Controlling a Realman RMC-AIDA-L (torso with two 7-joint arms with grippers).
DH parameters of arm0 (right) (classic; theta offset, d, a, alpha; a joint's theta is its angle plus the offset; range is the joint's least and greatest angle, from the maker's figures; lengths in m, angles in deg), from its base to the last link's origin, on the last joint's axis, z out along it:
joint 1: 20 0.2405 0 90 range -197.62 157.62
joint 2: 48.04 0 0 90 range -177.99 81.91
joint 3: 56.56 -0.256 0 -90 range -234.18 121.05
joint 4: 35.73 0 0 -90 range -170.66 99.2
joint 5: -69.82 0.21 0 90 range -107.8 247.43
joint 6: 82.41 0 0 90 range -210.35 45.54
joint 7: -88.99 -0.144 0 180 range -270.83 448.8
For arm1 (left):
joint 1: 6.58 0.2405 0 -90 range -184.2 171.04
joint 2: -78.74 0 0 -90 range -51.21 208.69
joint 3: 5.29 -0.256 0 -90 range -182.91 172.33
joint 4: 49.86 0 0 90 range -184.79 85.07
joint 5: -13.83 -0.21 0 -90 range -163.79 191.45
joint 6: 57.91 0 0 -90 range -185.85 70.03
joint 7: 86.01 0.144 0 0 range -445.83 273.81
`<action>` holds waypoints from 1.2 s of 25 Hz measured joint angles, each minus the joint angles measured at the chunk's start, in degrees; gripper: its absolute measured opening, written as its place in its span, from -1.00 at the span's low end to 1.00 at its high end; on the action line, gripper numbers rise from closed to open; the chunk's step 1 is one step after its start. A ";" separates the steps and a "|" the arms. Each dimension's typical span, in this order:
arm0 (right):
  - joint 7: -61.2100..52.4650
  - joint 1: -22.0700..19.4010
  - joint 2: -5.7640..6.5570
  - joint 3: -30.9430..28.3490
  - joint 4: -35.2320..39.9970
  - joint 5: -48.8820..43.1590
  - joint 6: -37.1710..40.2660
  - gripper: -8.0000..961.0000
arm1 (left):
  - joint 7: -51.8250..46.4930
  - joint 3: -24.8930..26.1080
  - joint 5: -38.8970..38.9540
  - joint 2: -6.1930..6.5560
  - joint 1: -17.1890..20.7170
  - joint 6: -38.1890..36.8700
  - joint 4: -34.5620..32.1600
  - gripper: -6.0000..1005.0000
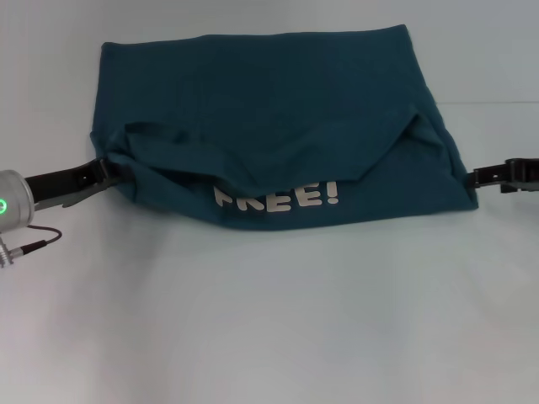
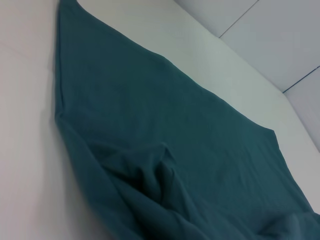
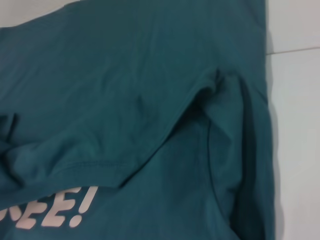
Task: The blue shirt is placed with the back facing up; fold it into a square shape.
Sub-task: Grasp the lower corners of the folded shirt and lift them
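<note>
The blue shirt (image 1: 278, 109) lies spread on the white table, its near part folded back so that the white lettering "FREE!" (image 1: 278, 195) faces up. A loose, wrinkled fold edge crosses its middle (image 3: 100, 162). My left gripper (image 1: 106, 171) is at the shirt's left edge, shut on the bunched cloth there. My right gripper (image 1: 482, 177) sits low at the shirt's right edge, just beside the near right corner. The left wrist view shows only plain teal cloth (image 2: 165, 130) with creases; the right wrist view shows the fold and part of the lettering.
The white table (image 1: 269, 320) stretches wide in front of the shirt. A seam line in the table runs at the back right (image 1: 488, 103). The left arm's silver wrist with a green light (image 1: 10, 204) and a cable is at the left border.
</note>
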 joint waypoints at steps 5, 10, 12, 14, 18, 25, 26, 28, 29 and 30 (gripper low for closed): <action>0.10 0.07 -2.10 0.27 0.00 0.00 -4.54 0.67 | -0.02 -0.01 0.03 -0.21 -0.18 0.01 0.07 -0.97; 1.05 0.54 -3.51 0.85 -0.48 0.07 -7.56 0.67 | -0.04 -0.01 0.08 -0.25 -0.25 0.01 0.10 -0.97; 1.36 0.82 -3.78 1.93 -1.43 0.04 -8.97 0.67 | -0.05 -0.01 0.12 -0.26 -0.28 0.00 0.11 -0.97; 1.42 0.96 -3.90 3.09 -2.31 0.01 -10.36 0.67 | -0.06 -0.01 0.13 -0.26 -0.33 0.00 0.11 -0.97; 1.43 1.22 -4.14 5.61 -3.43 -0.12 -12.66 0.67 | -0.06 -0.01 0.13 -0.27 -0.34 0.07 0.11 -0.97; 1.44 1.69 -4.48 6.97 -4.38 -0.18 -14.44 0.67 | -0.06 0.00 0.13 -0.62 -0.42 0.16 0.11 -0.97; 1.44 1.78 -4.54 7.25 -4.68 -0.20 -14.66 0.67 | -0.06 -0.01 0.13 -0.63 -0.42 0.17 0.11 -0.97; 1.44 1.88 -4.66 7.60 -5.03 -0.21 -14.98 0.67 | -0.06 0.00 0.13 -0.63 -0.43 0.19 0.11 -0.97; 1.44 1.94 -4.70 7.71 -5.14 -0.21 -15.11 0.67 | -0.06 0.00 0.13 -0.63 -0.43 0.18 0.11 -0.97; 1.44 1.96 -4.71 7.74 -5.18 -0.21 -15.24 0.67 | -0.06 -0.01 0.13 -0.63 -0.43 0.18 0.11 -0.97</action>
